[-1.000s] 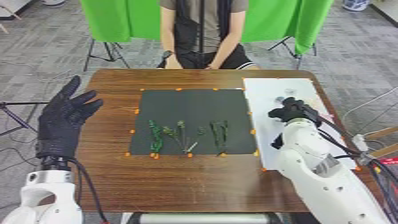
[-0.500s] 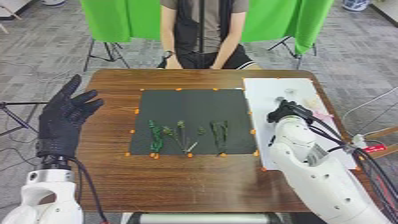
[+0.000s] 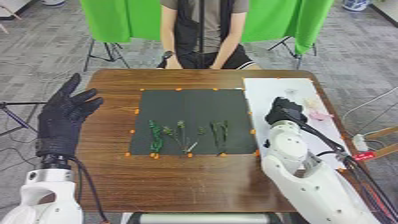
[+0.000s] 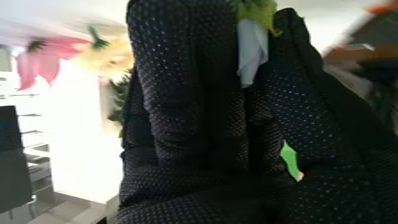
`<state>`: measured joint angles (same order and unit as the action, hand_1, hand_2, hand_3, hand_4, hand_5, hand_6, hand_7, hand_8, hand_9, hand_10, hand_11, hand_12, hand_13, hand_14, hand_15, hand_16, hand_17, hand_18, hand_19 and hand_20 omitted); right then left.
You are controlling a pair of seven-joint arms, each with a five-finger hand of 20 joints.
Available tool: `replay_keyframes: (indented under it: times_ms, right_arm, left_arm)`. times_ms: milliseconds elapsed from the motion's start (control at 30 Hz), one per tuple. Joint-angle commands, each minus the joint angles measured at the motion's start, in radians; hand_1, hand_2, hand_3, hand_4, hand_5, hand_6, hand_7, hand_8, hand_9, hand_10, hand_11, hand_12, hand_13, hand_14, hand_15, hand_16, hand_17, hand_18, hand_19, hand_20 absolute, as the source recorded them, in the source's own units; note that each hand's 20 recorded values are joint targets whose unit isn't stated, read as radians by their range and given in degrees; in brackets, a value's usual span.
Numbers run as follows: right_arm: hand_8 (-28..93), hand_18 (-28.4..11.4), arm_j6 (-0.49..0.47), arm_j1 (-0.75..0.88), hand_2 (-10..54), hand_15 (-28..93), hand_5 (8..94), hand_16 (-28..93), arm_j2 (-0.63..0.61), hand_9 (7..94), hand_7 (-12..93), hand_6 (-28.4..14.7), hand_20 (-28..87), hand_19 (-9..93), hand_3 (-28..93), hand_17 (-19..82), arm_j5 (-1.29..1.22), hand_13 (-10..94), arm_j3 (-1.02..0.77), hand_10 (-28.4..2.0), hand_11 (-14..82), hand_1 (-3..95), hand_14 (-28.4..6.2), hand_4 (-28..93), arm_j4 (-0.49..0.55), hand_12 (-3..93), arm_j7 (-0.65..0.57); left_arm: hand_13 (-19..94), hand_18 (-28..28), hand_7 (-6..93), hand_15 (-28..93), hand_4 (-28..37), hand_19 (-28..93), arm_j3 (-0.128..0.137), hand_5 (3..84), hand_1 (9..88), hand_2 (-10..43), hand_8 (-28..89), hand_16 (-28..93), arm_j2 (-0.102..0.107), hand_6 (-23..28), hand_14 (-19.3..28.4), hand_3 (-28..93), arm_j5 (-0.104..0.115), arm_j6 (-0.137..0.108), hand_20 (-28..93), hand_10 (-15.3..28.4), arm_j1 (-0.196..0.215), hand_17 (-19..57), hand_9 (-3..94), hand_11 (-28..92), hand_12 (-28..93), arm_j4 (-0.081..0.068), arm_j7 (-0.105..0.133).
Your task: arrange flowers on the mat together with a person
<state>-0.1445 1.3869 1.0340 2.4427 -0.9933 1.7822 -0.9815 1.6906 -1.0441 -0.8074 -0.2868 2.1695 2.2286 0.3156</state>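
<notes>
In the head view, my right hand (image 3: 284, 109) is over the white mat (image 3: 266, 86), close below a small pale flower (image 3: 290, 92). Cream (image 3: 312, 103) and pink (image 3: 319, 115) flowers lie beside it. In the right wrist view, my right hand (image 4: 182, 100) has its fingers and thumb partly curled, and a white flower (image 4: 251, 50) with a green base shows in the gap between them; contact cannot be told. My left hand (image 3: 64, 114) is open at the table's left edge. Green stems (image 3: 180, 135) lie on the dark mat (image 3: 187, 107).
A person sits across the brown table (image 3: 204, 180), hands near its far edge. Orange markers line both mats. Cables run along my right arm, and a pink flower (image 4: 40, 60) and a cream flower (image 4: 105, 55) stand beside the hand in the right wrist view.
My right hand has shifted slightly left on the white mat, uncovering the cream and pink flowers; a pale flower near its fingertips still shows. My left hand has kept still.
</notes>
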Motion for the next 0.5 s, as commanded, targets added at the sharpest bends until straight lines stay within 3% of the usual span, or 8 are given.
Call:
replay_keyframes:
  times_ms: [33,167,200,267,367,433,500]
  right_arm:
    - [-6,-8.7,0.104,-0.037,-9.5,37,76.3,33,0.070,90.4,32,1.3,13,67,63,28,0.006,86,0.102,-6.7,8.9,65.9,-2.0,-28,0.185,33.9,0.178]
    - [-6,-8.3,0.113,-0.117,-9.5,37,76.5,33,0.164,90.5,32,1.3,13,66,64,28,-0.055,86,0.180,-6.5,9.3,65.6,-1.9,-28,0.175,34.4,0.296]
    - [-6,-8.2,0.113,-0.133,-9.5,38,76.6,33,0.189,90.6,32,1.3,13,66,64,28,-0.050,86,0.197,-6.5,9.3,65.5,-1.8,-28,0.156,34.6,0.330]
    - [-6,-8.1,0.112,-0.160,-9.5,38,76.6,34,0.231,90.5,32,1.4,13,66,65,28,-0.081,86,0.224,-6.3,9.4,65.1,-1.8,-28,0.123,34.9,0.378]
    - [-5,-7.4,0.106,-0.187,-9.5,38,76.5,34,0.305,90.3,32,1.7,14,65,66,28,-0.115,86,0.244,-6.1,9.8,63.7,-1.3,-28,0.052,35.9,0.441]
    - [-6,-7.1,0.081,-0.197,-9.5,39,75.8,35,0.337,89.8,32,1.9,14,65,67,28,-0.133,85,0.258,-5.9,10.0,63.4,-1.1,-28,0.019,36.7,0.473]
    - [-6,-6.6,0.107,-0.226,-9.5,39,74.3,36,0.347,88.2,33,1.7,14,64,67,28,-0.161,84,0.303,-5.6,10.2,63.2,-0.8,-28,-0.011,37.1,0.483]
  left_arm:
    - [30,27.5,5.3,52,-27.9,59,0.009,34.8,21.5,6.8,-6,-7,0.018,6.9,26.8,76,-0.010,0.006,18,19.6,0.008,-3.6,37.8,23,12,0.026,0.018]
    - [30,27.5,5.0,51,-27.7,59,-0.003,34.6,21.5,6.8,-6,-7,0.032,6.9,26.9,76,-0.011,0.006,18,19.5,-0.021,-3.7,37.5,22,12,0.026,0.022]
    - [30,27.5,4.9,50,-27.7,59,-0.010,34.6,21.5,6.8,-6,-7,0.042,6.9,26.8,76,-0.006,-0.001,18,19.4,-0.026,-3.7,37.5,22,12,0.029,0.034]
    - [30,27.4,4.5,49,-27.6,59,-0.039,34.5,21.5,6.9,-6,-7,0.074,6.9,26.7,76,0.003,-0.021,19,19.4,-0.047,-3.7,37.3,21,12,0.036,0.065]
    - [29,27.2,2.7,41,-27.2,57,-0.092,34.1,21.6,7.1,-5,-4,0.103,7.0,26.3,75,0.017,-0.004,20,19.0,-0.114,-3.9,36.0,14,15,0.031,0.093]
    - [29,27.0,1.7,32,-27.1,55,-0.122,34.1,21.7,7.2,-5,1,0.111,7.1,26.2,75,0.012,0.005,22,18.8,-0.157,-4.0,35.3,10,17,0.026,0.094]
    - [28,26.5,0.6,17,-26.8,50,-0.147,34.1,21.9,7.3,-4,6,0.124,7.5,25.8,75,0.014,0.001,24,19.0,-0.189,-4.4,33.1,5,20,0.020,0.109]
